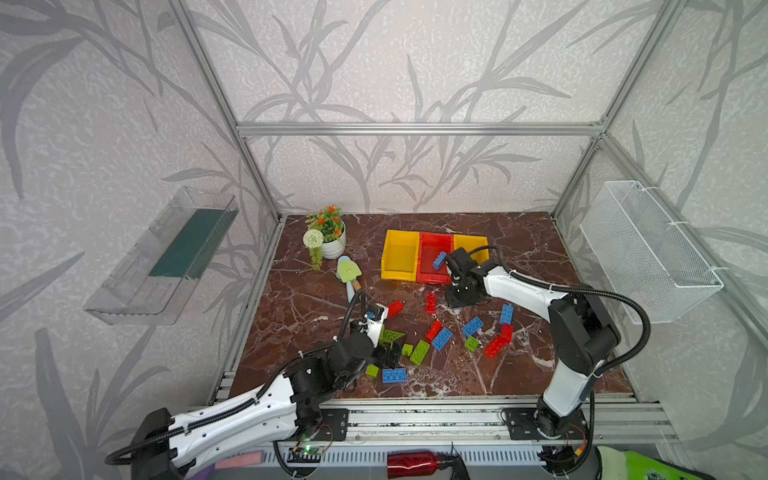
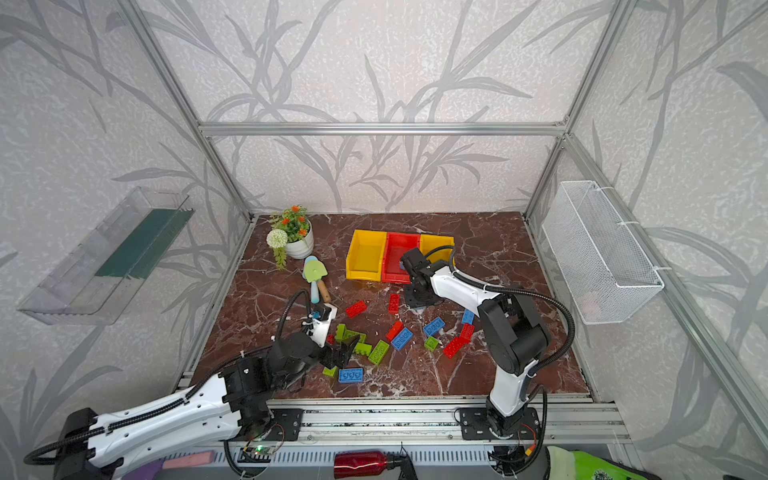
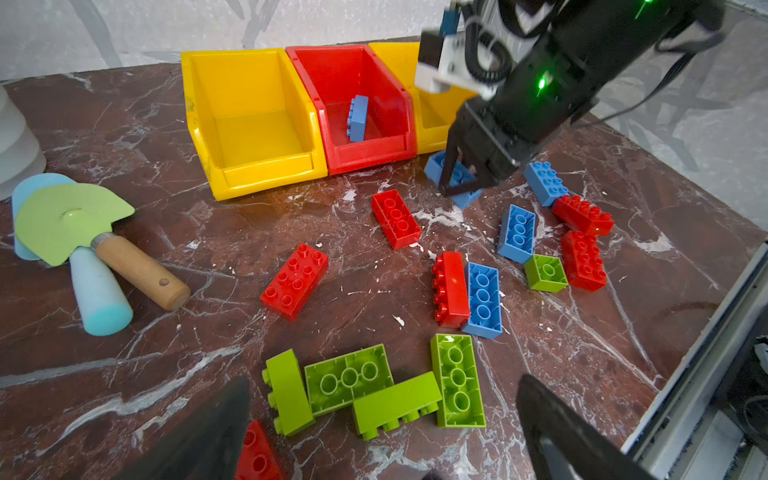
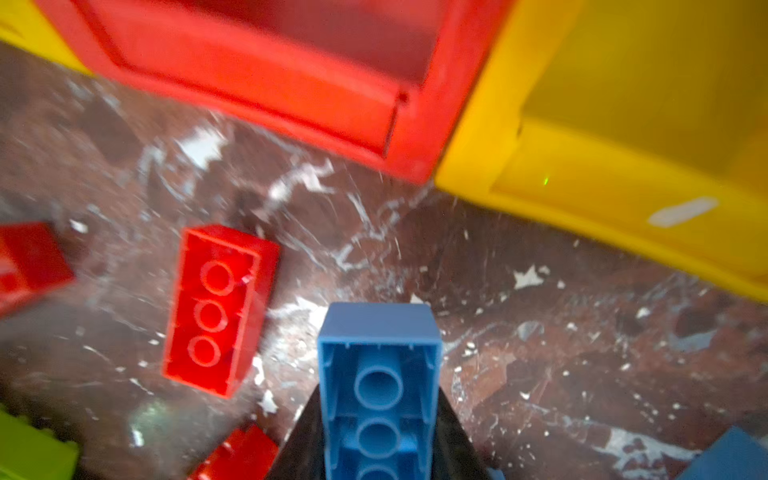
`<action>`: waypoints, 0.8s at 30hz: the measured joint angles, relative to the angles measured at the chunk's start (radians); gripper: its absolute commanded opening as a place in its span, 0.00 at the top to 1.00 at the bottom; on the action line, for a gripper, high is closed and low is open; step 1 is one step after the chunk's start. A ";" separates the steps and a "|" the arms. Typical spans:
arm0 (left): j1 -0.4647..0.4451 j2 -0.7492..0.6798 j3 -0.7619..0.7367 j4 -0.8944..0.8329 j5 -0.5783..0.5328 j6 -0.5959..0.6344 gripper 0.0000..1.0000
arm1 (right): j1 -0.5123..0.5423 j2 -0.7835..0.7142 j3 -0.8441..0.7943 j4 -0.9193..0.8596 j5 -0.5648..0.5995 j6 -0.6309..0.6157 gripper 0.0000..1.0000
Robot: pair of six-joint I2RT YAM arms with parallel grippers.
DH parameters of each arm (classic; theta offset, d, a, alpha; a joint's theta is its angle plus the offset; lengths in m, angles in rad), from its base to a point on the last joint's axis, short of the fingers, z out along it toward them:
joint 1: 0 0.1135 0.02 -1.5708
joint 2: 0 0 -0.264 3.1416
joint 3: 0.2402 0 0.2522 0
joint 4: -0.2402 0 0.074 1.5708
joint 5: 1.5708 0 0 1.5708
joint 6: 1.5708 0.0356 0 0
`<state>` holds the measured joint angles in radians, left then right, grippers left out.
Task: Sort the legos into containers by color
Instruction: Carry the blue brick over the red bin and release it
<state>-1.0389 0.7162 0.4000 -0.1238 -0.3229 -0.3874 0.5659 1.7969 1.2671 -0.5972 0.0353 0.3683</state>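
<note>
Three joined containers stand at the back: a yellow one [image 1: 400, 266], a red one [image 1: 428, 276] and another yellow one [image 1: 473, 243]. One blue lego [image 3: 358, 118] leans inside the red container [image 3: 370, 153]. My right gripper [image 4: 380, 415] is shut on a blue lego [image 4: 380, 332], low over the table just in front of the containers. Red, blue and lime green legos lie scattered across the middle of the table in both top views. My left gripper [image 3: 386, 415] hangs open above a cluster of green legos [image 3: 349, 376], holding nothing.
A potted plant [image 1: 328, 241] and a green trowel [image 1: 349, 272] sit back left of the containers. A white wire basket [image 1: 648, 249] hangs on the right wall and a clear tray [image 1: 166, 257] on the left wall. A red bottle [image 1: 415, 463] lies below the front rail.
</note>
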 measured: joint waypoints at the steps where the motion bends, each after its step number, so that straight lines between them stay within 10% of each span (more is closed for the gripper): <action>1: 0.000 0.014 0.003 -0.004 -0.011 -0.006 0.01 | 0.000 0.002 0.041 -0.007 0.007 -0.005 0.80; 13: 0.000 0.121 0.079 -0.032 -0.100 -0.006 0.01 | -0.052 0.360 0.587 -0.056 0.017 -0.055 0.72; 24: 0.006 0.166 0.123 -0.042 -0.125 -0.002 0.01 | -0.068 0.483 0.759 -0.137 -0.008 -0.074 0.39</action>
<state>-1.0332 0.8822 0.5232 -0.1654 -0.4480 -0.3897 0.4984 2.2795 2.0262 -0.7345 0.0273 0.2943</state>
